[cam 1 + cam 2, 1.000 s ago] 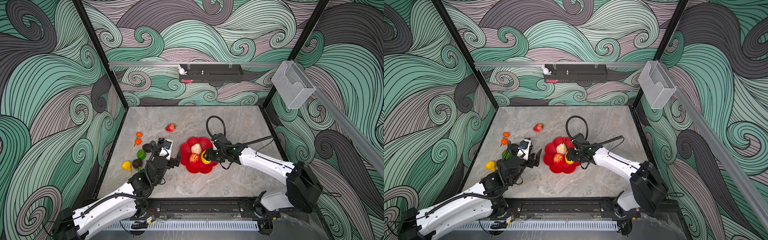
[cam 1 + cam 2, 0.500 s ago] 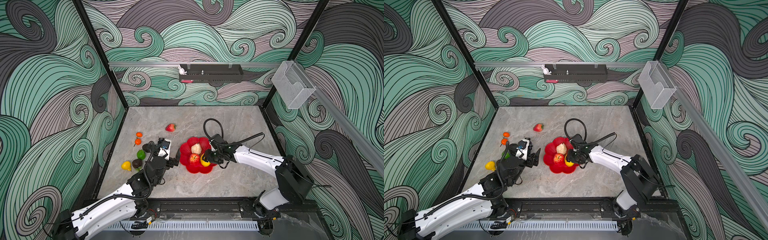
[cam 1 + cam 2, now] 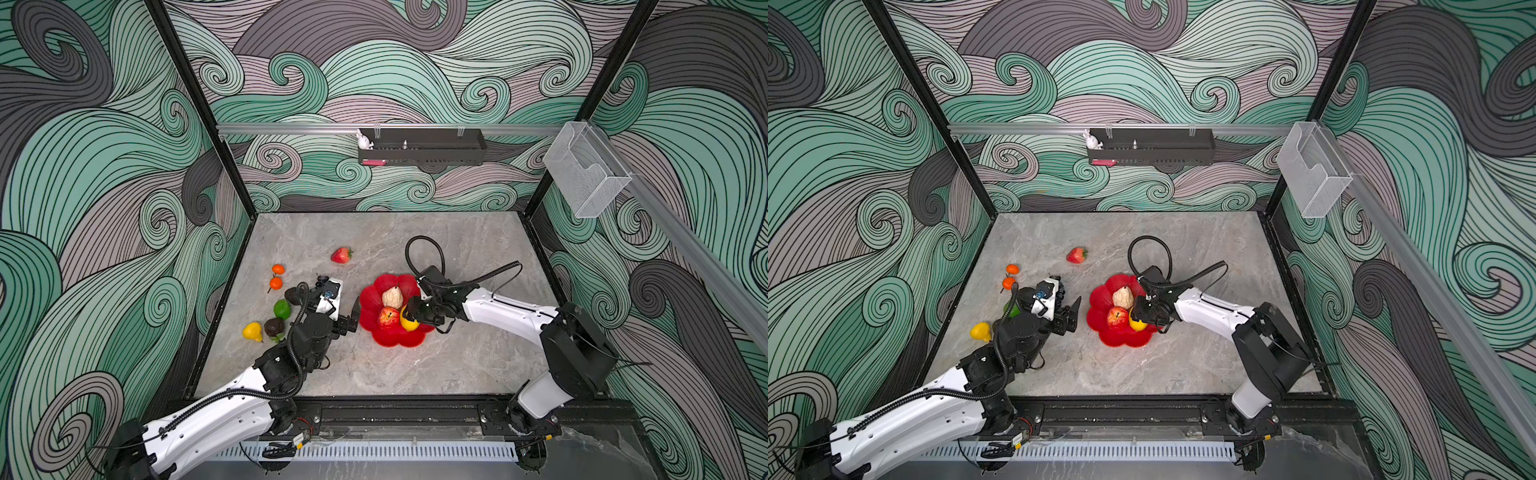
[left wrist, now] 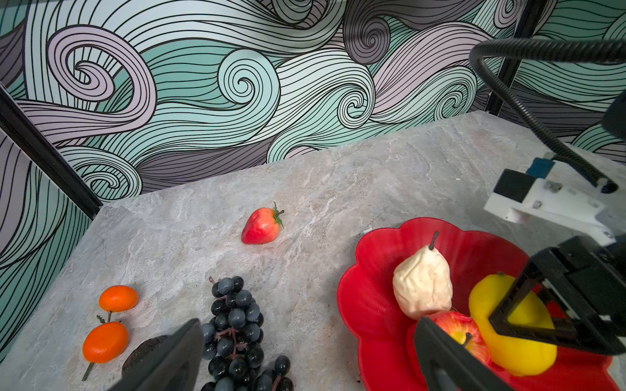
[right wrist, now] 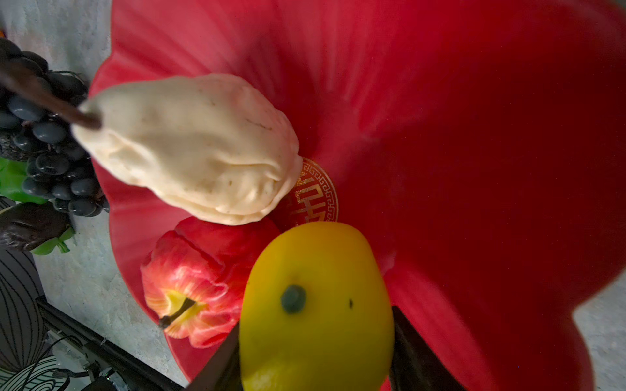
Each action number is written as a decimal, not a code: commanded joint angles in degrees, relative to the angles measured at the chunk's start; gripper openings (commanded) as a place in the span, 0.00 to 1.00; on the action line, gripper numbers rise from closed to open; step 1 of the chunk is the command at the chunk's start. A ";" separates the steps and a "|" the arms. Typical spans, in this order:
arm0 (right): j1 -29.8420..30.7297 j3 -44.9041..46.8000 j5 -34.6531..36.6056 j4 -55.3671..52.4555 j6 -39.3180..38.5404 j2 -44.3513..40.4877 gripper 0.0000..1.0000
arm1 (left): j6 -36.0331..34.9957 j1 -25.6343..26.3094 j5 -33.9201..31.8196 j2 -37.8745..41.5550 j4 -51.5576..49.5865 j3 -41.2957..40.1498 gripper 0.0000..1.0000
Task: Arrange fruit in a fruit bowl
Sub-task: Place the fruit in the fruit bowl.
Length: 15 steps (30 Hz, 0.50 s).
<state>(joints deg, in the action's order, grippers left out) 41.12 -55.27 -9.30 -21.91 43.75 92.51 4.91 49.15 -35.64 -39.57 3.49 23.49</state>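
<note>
In the fruit bowl (image 3: pixel 395 340), beside the red apple (image 3: pixel 387 318), the right fingers (image 5: pixel 220 367) clasp a yellow lemon (image 5: pixel 315 304) across its middle; smooth, rounded and likely light, it could squirt free. The left fingers (image 4: pixel 169 359) gape empty just outside the bowl.

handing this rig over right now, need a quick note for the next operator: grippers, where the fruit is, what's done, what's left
Left gripper: open, empty, between the grape bunch and the fruit bowl.
Right gripper: closed on a lemon, inside the bowl's rim.
Done: apple and beige lumpy piece lie in the bowl.
On the table: strawberry, two oranges, lime, yellow pear, dark avocado-like piece, grape bunch.
Left: release the lemon, then bring the table fruit in.
</note>
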 commanded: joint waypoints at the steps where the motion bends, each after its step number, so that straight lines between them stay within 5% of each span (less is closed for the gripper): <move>1: -0.43 -1.43 0.04 0.22 0.11 0.65 0.57 | 0.19 -0.45 -1.54 0.39 0.76 -0.28 0.99; 15: -0.82 -1.66 0.69 0.62 -0.41 1.72 0.64 | 0.10 -0.45 -1.19 0.22 0.86 -0.29 0.99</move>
<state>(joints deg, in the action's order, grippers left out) 40.56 -55.29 -9.15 -21.63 43.68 93.23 4.91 49.15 -35.64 -39.57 3.53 23.09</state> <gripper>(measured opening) 0.639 0.986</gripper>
